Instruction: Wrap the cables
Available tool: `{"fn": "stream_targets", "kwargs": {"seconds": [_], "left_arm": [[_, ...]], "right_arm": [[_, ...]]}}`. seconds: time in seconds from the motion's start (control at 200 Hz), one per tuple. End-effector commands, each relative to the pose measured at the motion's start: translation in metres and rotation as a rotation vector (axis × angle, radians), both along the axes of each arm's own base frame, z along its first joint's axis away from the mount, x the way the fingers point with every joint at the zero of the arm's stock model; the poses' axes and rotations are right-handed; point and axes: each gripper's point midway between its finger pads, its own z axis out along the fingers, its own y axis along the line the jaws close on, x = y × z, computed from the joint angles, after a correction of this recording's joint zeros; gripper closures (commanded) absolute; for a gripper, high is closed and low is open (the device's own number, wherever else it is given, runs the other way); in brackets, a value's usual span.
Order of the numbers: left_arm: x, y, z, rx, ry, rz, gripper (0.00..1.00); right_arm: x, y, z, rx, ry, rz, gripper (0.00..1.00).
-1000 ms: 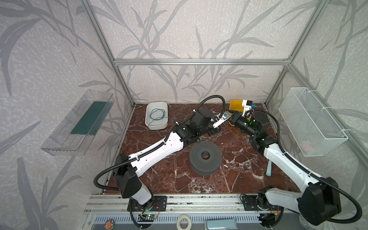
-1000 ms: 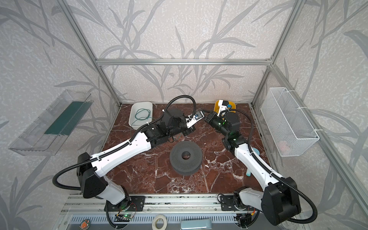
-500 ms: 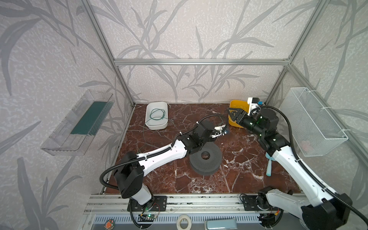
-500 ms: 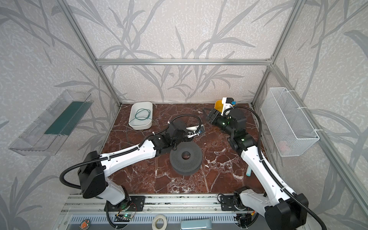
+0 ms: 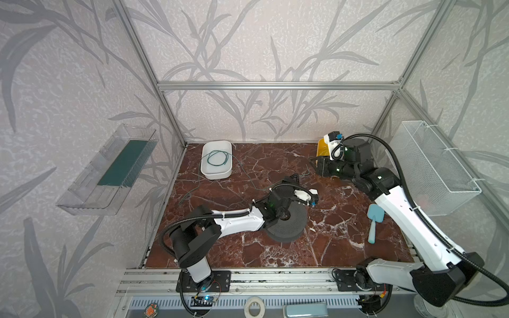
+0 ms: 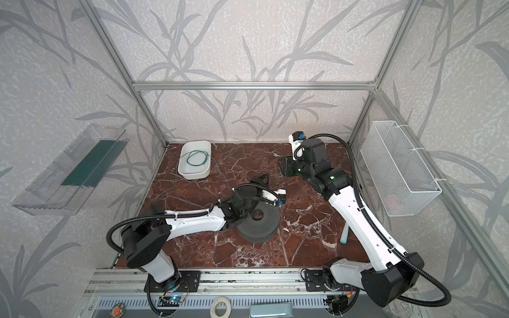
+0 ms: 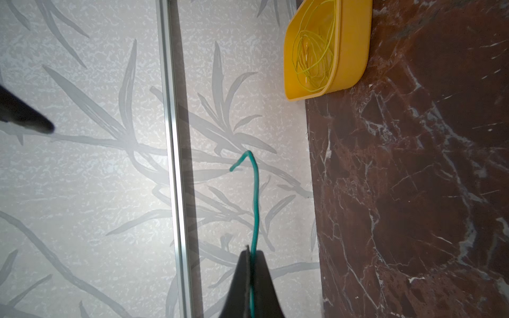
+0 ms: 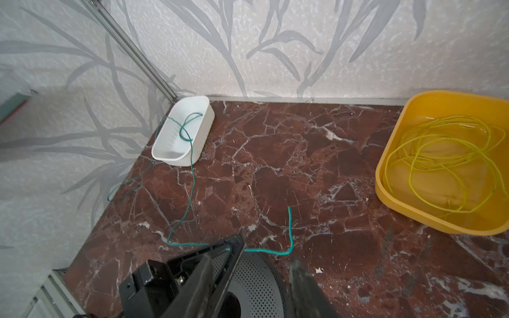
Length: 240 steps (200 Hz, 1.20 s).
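The left fingers (image 7: 245, 263) pinch one end of the green cable (image 8: 193, 179) above the counter (image 5: 344, 247). Most of it lies in the white tub (image 5: 217, 173), upper left. The right fingers (image 6: 283, 172) are apart, empty. Wrapping looks barely started.

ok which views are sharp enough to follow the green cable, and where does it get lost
Left wrist view: green cable crisp against the wall, pinched in the shut left gripper; a dark shape at the edge is out of focus. Right wrist view: cable sharp on the marble table, clear shelf smeared. In both top views: it nearly vanishes on the marble.
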Motion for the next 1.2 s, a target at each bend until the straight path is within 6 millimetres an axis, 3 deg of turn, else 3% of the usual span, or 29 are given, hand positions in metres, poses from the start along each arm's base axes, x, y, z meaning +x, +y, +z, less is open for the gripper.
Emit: {"fn": "stream_targets", "kwargs": {"seconds": [0.0,0.145,0.295,0.435,0.704,0.884,1.194], "left_arm": [[0.004,0.000,0.022,0.032,-0.150,0.029,1.00],[0.003,0.000,0.014,0.053,-0.156,0.030,1.00],[0.003,0.000,0.014,0.063,-0.165,0.038,1.00],[0.003,0.000,0.013,0.066,-0.169,0.044,1.00],[0.005,-0.001,0.006,0.092,-0.177,0.053,1.00],[0.005,0.001,0.007,0.094,-0.175,0.058,1.00],[0.005,0.001,0.008,0.099,-0.181,0.057,1.00]], "right_arm": [[-0.005,-0.001,-0.020,-0.110,0.023,-0.022,0.55],[0.002,-0.004,-0.039,-0.141,0.031,-0.088,0.54],[0.016,-0.005,-0.043,-0.142,0.016,-0.137,0.55],[0.037,0.006,-0.048,-0.175,0.031,-0.134,0.55],[0.073,0.009,-0.057,-0.259,0.052,-0.201,0.67],[0.080,0.008,-0.069,-0.300,0.076,-0.217,0.74],[0.088,0.009,-0.082,-0.332,0.093,-0.222,0.74]]}}
